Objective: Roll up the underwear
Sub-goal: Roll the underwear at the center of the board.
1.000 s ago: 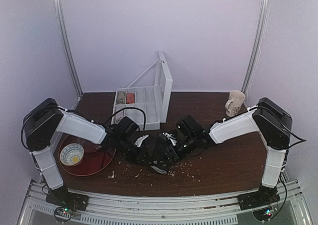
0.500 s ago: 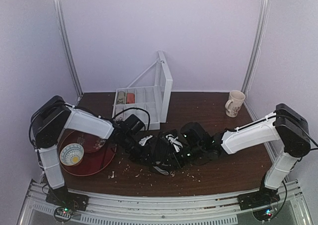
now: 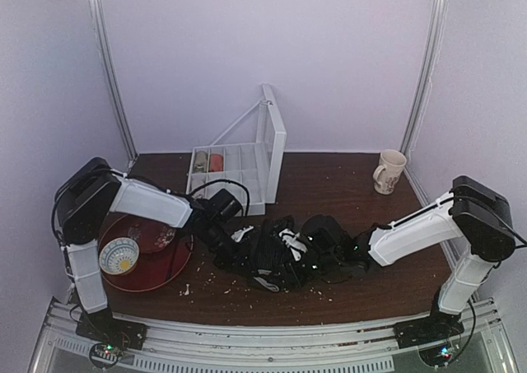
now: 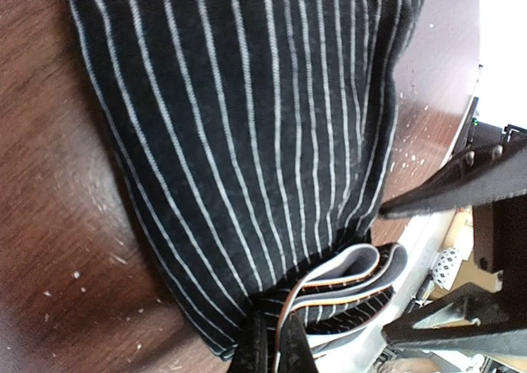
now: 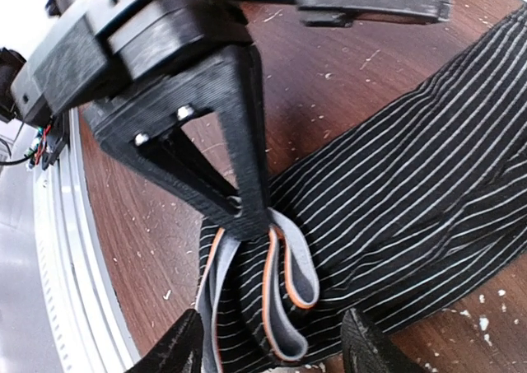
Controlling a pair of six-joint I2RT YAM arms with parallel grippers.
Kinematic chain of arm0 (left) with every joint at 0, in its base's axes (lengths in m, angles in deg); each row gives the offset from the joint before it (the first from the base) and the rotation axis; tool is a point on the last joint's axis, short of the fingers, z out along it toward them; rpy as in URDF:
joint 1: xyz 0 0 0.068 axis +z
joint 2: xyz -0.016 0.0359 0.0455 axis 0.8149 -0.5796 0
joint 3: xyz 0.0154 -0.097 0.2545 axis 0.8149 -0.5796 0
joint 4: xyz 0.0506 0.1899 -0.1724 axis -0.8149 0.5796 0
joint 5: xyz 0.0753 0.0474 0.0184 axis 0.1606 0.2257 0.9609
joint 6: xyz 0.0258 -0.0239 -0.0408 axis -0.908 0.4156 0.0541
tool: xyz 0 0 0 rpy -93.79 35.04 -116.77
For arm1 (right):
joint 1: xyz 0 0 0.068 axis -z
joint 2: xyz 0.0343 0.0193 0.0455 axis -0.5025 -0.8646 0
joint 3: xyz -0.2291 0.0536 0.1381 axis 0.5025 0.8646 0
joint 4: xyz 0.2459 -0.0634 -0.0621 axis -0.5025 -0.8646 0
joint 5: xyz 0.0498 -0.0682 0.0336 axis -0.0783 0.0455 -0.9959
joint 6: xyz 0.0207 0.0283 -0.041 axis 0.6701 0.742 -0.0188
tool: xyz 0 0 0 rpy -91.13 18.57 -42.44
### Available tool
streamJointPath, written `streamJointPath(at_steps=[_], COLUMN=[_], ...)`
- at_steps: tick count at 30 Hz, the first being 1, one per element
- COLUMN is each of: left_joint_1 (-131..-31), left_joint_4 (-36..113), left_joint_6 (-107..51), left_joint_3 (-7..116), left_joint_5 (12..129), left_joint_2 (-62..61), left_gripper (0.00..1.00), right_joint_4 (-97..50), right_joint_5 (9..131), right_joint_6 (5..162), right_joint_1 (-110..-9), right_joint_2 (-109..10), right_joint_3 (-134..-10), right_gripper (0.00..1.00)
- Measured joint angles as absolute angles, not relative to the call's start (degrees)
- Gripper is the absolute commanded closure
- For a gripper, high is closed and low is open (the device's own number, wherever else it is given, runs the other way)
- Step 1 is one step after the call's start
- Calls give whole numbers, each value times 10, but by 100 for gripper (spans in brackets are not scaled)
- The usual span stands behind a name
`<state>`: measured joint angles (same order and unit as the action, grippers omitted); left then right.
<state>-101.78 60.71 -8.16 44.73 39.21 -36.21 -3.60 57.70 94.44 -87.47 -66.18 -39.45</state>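
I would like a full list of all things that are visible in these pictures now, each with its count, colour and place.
underwear: one, black with pale pinstripes, bunched at the middle front of the table
tray: one, red, front left
bowl: one, white, in the tray
organiser box: one, white, lid open, back centre
mug: one, cream, back right
crumbs: many, pale, scattered along the front
table: one, dark brown
left claw: one, black, shut on the underwear's waistband
right claw: one, black, open, straddling the waistband
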Motion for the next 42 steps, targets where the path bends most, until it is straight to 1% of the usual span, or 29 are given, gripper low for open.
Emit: streamJointPath(at_steps=[9,11,16,19,22,24,31,33,41,42], left_joint_1=[-1018,-1018,-1018,-1018,-1018,-1018,-1018,-1018,-1018,-1018], left_joint_4=[618,619,620,622,622,622,624,624,626,627], left_joint_6=[-80,-80,-78,-78,-78,-77,-77,-76,-77,-77], left_joint_3=[456,456,457,457,457,457,457,457,458,458], left_joint_5=[390,389,388,385,384,383,380,380,380,380], left_joint_2=[-368,-368,-369,-370,-370,-370,-371,-371,-371,-371], left_gripper=[100,100,100,100,100,100,100,100,100,96], right_joint_4=[-32,-33,-34,-44,-54,-61,-78,-79,-79,-78], right_joint_5=[588,591,614,636,662,679,728,735,742,736], right_joint_6=[927,924,913,902,891,885,869,867,876,880], right_joint_1=[-907,-915,-934,-950,-965,-972,-987,-987,-985,-982], right_joint_2=[-662,-662,-662,-668,-676,-679,-687,-687,-687,-687], right_joint_3=[-389,-389,-390,-396,-407,-412,-420,-420,-420,-419], right_gripper=[45,46,54,63,65,69,90,100,100,100])
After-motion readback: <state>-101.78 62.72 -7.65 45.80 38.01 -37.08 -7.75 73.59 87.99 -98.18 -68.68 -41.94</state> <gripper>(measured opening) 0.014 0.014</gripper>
